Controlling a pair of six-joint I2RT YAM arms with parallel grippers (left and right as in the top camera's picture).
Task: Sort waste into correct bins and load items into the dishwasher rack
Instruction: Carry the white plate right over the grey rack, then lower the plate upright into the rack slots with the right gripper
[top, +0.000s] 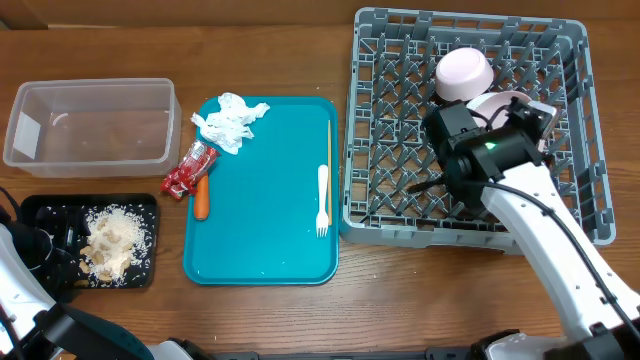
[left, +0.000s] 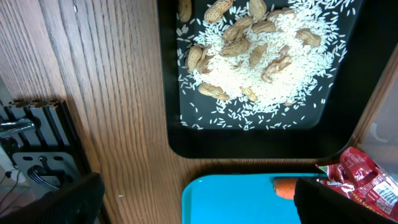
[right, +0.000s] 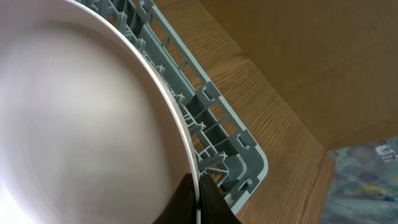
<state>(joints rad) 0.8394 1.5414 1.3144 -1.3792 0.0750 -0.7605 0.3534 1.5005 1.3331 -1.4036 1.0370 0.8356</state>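
right gripper (right: 198, 200): fingers pinched on white plate (right: 81, 124) rim, over dishwasher rack (right: 231, 155) far-right part, probably to stand it between pegs | left gripper (left: 196, 206): fingers wide apart, empty, above black tray (left: 261, 144) at desk's front-left corner | fork (top: 322, 200), wrapper (top: 188, 170) wait on teal tray (top: 260, 240)

Grey dishwasher rack (top: 390, 150) holds an upturned pink bowl (top: 463, 73) and a tilted white plate (right: 81, 124); fork (top: 322, 200), chopstick (top: 329, 150), crumpled napkin (top: 230, 120) and carrot (top: 202, 197) lie on the teal tray (top: 265, 230), red wrapper (top: 188, 170) across its left edge; rice and peanuts (top: 113, 243) fill the black tray (top: 40, 208) beside the clear tub (top: 90, 125)
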